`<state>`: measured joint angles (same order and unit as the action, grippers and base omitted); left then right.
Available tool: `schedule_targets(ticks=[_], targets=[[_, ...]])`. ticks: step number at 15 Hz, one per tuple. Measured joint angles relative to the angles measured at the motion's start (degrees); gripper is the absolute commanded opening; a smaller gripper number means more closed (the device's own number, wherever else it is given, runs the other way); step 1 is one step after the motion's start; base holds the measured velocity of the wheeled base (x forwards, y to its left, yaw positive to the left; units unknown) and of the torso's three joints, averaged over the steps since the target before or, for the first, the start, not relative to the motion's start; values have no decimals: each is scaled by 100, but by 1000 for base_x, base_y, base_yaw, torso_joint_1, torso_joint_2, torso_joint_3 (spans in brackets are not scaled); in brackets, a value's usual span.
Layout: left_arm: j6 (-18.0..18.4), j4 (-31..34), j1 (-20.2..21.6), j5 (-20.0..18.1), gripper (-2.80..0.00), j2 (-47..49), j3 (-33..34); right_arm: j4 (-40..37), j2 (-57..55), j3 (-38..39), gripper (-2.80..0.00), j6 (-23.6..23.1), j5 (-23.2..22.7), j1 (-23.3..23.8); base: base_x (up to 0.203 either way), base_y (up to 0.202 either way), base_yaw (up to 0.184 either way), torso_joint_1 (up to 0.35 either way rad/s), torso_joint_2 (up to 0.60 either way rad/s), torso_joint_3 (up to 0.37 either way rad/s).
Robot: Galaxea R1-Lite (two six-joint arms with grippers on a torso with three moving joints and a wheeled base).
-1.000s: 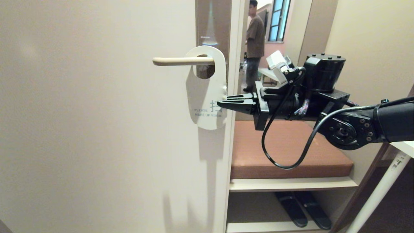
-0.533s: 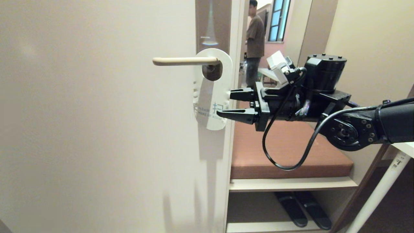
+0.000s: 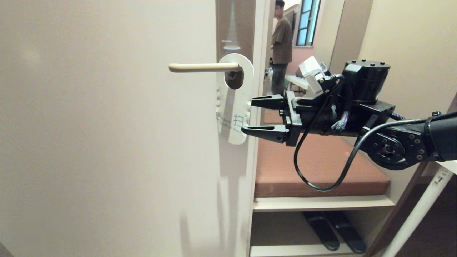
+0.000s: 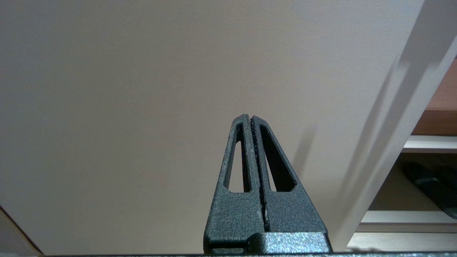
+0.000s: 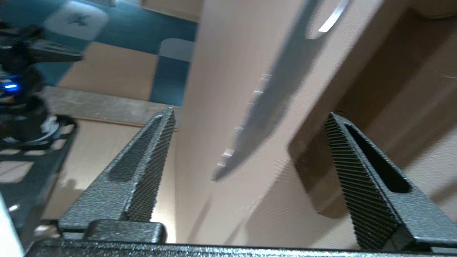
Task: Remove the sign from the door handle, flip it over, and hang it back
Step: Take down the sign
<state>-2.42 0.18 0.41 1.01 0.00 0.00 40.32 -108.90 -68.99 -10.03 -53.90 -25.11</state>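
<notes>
The cream door [image 3: 107, 142] carries a tall brown plate [image 3: 235, 25] with the door handle [image 3: 203, 67] sticking out level. The sign [image 3: 234, 107] hangs from the handle by its hole, white face showing, turned partly edge-on.

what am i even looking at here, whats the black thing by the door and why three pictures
It is a two-armed robot, filmed by three of its own cameras. The head view looks at a door: a white sign hangs by its hole on the cream door handle. The black thing is the right gripper, open beside the sign's edge and holding nothing. The right wrist view looks out between those fingers at the sign seen edge-on. The left wrist view shows the left gripper, shut and empty, facing the plain door. A person stands in the room beyond.
</notes>
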Motion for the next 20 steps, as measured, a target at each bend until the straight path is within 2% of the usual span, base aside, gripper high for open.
schedule_targets(ticks=[2, 3, 13, 16, 20], targets=[[0, 0, 0, 2, -280, 0, 0, -7, 13, 2, 0, 22, 462, -7, 0, 0, 0, 0, 0, 0], [1, 0, 0, 2, -280, 0, 0, -13, 18, 2, 0, 23, 552, -13, 0, 0, 0, 0, 0, 0], [0, 0, 0, 2, -280, 0, 0, -123, 235, 62, 0, 20, 789, -362, 0, 0, 0, 0, 0, 0], [0, 0, 0, 1, -280, 0, 0, -127, 293, 100, 0, 27, 1280, -500, 0, 0, 0, 0, 0, 0], [3, 0, 0, 2, -280, 0, 0, -134, 374, 179, 0, 19, 1660, -569, 0, 0, 0, 0, 0, 0]])
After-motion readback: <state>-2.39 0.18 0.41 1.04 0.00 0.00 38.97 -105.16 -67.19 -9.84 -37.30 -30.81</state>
